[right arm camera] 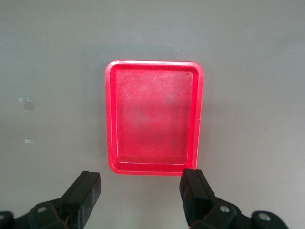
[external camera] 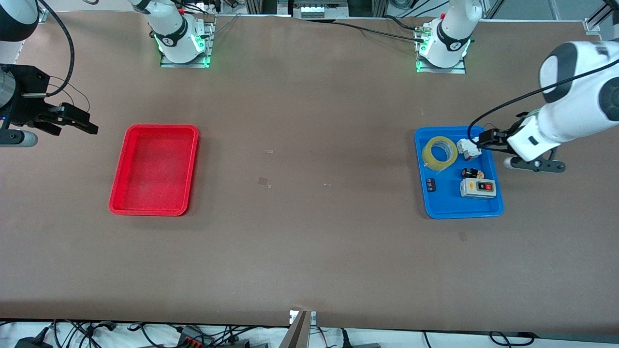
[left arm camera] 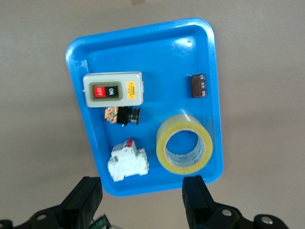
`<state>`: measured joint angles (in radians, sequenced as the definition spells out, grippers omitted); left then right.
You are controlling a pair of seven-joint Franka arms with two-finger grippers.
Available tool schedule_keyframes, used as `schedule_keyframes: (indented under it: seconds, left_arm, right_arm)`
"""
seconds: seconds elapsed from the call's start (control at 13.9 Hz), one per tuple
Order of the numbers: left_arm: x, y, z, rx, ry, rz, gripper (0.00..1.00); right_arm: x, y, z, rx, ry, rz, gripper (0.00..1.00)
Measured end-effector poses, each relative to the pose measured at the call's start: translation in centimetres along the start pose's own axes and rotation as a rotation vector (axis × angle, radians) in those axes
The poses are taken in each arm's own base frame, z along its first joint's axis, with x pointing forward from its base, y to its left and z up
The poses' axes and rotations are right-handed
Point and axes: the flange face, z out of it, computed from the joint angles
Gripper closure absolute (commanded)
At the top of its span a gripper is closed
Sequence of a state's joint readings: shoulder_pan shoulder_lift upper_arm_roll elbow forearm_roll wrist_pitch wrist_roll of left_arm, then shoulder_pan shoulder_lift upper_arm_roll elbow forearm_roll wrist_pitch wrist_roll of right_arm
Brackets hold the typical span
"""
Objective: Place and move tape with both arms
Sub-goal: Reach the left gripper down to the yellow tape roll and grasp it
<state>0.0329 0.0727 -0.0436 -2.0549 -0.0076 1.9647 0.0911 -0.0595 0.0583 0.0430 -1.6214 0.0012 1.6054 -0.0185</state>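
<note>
The tape [external camera: 426,154], a translucent yellow ring, lies in the blue tray [external camera: 449,205] at the left arm's end of the table, in the corner farthest from the front camera. It also shows in the left wrist view [left arm camera: 163,143]. My left gripper [external camera: 483,140] hangs open and empty over the tray's edge beside a white breaker [external camera: 468,148]; in its wrist view the left gripper [left arm camera: 142,191] is above the tray rim [left arm camera: 162,62]. My right gripper [external camera: 89,122] is open and empty, in the air off the red tray [external camera: 154,169]; its wrist view shows the right gripper [right arm camera: 140,186] and the red tray [right arm camera: 155,119].
The blue tray also holds a grey switch box [external camera: 478,188] with red and black buttons, a black and orange part [external camera: 472,173] and a small dark part [external camera: 431,185]. The red tray holds nothing. Bare brown table lies between the trays.
</note>
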Motion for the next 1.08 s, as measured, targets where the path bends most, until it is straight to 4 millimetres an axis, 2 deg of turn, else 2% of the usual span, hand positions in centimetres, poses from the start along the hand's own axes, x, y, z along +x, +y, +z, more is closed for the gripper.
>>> schedule_keyframes:
  seconds: [0.22, 0.43, 0.58, 1.01, 1.08]
  left_arm:
    - [-1.0, 0.7, 5.4, 0.005, 0.044, 0.013, 0.00]
    - [-2.5, 1.3, 9.7, 0.009, 0.073, 0.021, 0.00]
    - [-3.0, 1.3, 12.1, 0.007, 0.060, 0.022, 0.00]
    - [-3.1, 1.3, 18.2, -0.012, -0.042, 0.018, 0.00]
    - [-3.1, 1.3, 19.0, -0.024, -0.054, 0.005, 0.09]
  right_arm:
    - [0.0, 0.0, 0.0, 0.000, 0.000, 0.000, 0.00]
    - [0.0, 0.0, 0.0, 0.000, 0.001, 0.000, 0.00]
    - [0.0, 0.0, 0.0, 0.000, 0.002, 0.000, 0.00]
    - [0.0, 0.0, 0.0, 0.000, 0.003, 0.000, 0.00]
    - [0.0, 0.0, 0.0, 0.000, 0.003, 0.000, 0.00]
